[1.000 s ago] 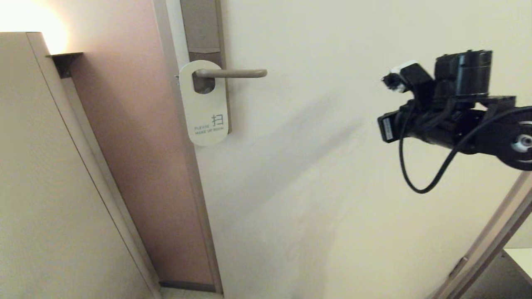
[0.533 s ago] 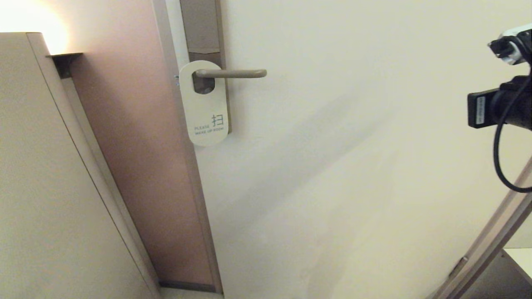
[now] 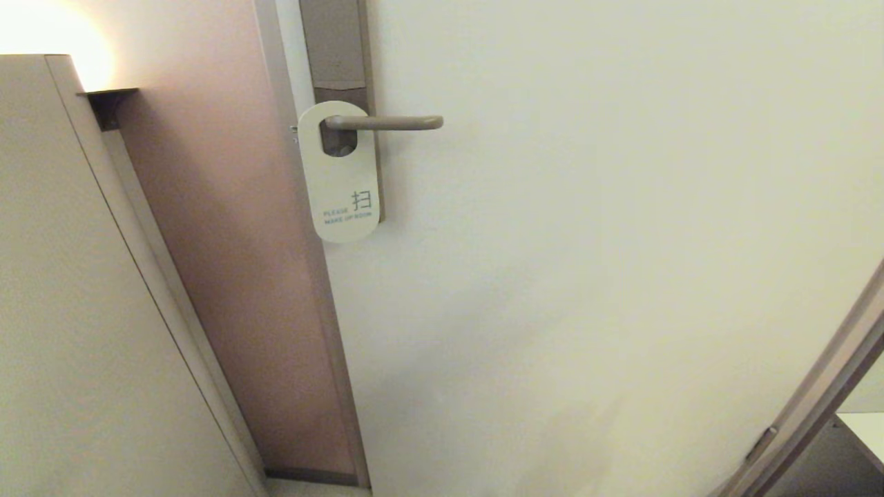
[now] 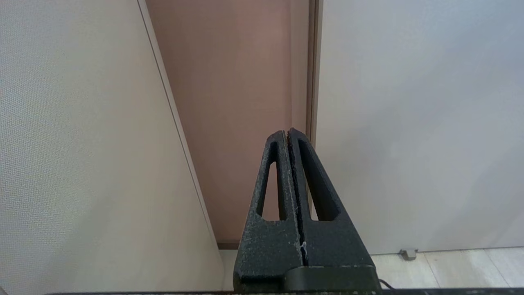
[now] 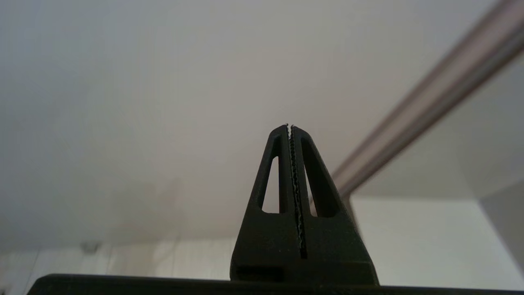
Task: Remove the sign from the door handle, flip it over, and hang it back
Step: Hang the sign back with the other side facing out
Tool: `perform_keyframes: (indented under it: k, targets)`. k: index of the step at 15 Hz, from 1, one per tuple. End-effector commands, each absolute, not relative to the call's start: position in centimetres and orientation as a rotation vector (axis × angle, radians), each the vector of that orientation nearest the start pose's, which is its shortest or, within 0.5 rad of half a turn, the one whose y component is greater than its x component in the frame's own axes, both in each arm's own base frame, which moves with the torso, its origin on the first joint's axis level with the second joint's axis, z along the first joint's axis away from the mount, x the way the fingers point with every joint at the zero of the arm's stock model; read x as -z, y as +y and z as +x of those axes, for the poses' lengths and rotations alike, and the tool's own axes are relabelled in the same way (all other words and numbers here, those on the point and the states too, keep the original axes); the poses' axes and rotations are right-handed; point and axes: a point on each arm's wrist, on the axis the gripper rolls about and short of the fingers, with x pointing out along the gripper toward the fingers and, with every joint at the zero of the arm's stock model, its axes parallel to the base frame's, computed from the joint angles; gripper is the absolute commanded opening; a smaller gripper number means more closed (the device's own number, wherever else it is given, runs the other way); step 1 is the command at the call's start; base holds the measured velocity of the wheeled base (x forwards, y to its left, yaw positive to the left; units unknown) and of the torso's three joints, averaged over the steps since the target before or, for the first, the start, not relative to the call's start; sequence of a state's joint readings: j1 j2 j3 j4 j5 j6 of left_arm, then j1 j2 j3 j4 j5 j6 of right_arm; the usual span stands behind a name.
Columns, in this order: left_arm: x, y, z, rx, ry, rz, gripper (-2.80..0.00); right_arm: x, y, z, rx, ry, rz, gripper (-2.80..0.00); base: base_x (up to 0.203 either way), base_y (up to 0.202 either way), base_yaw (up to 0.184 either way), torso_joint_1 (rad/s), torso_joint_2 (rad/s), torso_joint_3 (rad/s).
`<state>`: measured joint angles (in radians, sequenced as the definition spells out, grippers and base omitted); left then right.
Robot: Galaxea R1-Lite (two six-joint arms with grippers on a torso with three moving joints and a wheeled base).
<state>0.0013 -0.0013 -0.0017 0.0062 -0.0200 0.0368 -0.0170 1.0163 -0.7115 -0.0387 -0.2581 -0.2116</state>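
The sign (image 3: 340, 176) hangs by its hole on the door handle (image 3: 383, 123), white side out, flat against the door (image 3: 587, 241). It looks light, thin and stiff, a smooth card likely to slip or swing, so the lower rounded end, pinched across its faces, seems the best hold. Neither gripper is near it: the left gripper (image 4: 287, 133) and the right gripper (image 5: 290, 128) are both closed on nothing, well apart from the sign.
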Motion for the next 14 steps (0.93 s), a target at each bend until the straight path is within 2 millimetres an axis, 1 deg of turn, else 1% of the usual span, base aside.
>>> perform_keyframes:
  k: [1, 3, 5, 6, 8, 9, 11, 12, 14]
  targets:
    - [-7.5, -0.1, -2.3, 0.020, 0.004, 0.037, -2.80, -23.2, -0.8, 8.7, 0.256, 0.237, -0.226, -2.80, 0.000, 0.000, 0.000, 0.000, 0.00, 0.000]
    - [-7.5, -0.1, -2.3, 0.020, 0.004, 0.037, -2.80, -19.9, -0.8, 6.0, 0.267, 0.244, -0.186, -2.80, 0.000, 0.000, 0.000, 0.000, 0.00, 0.000]
    - [-7.5, -0.1, -2.3, 0.020, 0.004, 0.037, -2.80, -16.1, -0.7, 3.9, 0.267, 0.262, -0.163, -2.80, 0.000, 0.000, 0.000, 0.000, 0.00, 0.000]
    - [-7.5, -0.1, -2.3, 0.020, 0.004, 0.037, -2.80, -14.3, -0.7, 3.2, 0.260, 0.261, -0.157, -2.80, 0.000, 0.000, 0.000, 0.000, 0.00, 0.000]
    - [-7.5, -0.1, -2.3, 0.020, 0.004, 0.037, -2.80, -11.8, -0.6, 2.3, 0.245, 0.208, -0.145, -2.80, 0.000, 0.000, 0.000, 0.000, 0.00, 0.000]
    - [-7.5, -0.1, -2.3, 0.020, 0.004, 0.037, -2.80, -11.2, -0.5, 1.8, 0.226, 0.160, -0.141, -2.80, 0.000, 0.000, 0.000, 0.000, 0.00, 0.000]
    - [-7.5, -0.1, -2.3, 0.020, 0.004, 0.037, -2.80, -10.7, -0.3, 0.9, 0.176, 0.084, -0.135, -2.80, 0.000, 0.000, 0.000, 0.000, 0.00, 0.000]
    - [-7.5, -0.1, -2.3, 0.020, 0.004, 0.037, -2.80, -10.3, -0.3, 0.4, 0.161, 0.074, -0.135, -2.80, 0.000, 0.000, 0.000, 0.000, 0.00, 0.000]
    - [-7.5, -0.1, -2.3, 0.020, 0.004, 0.037, -2.80, -9.5, -0.2, 0.1, 0.149, 0.125, -0.133, -2.80, 0.000, 0.000, 0.000, 0.000, 0.00, 0.000]
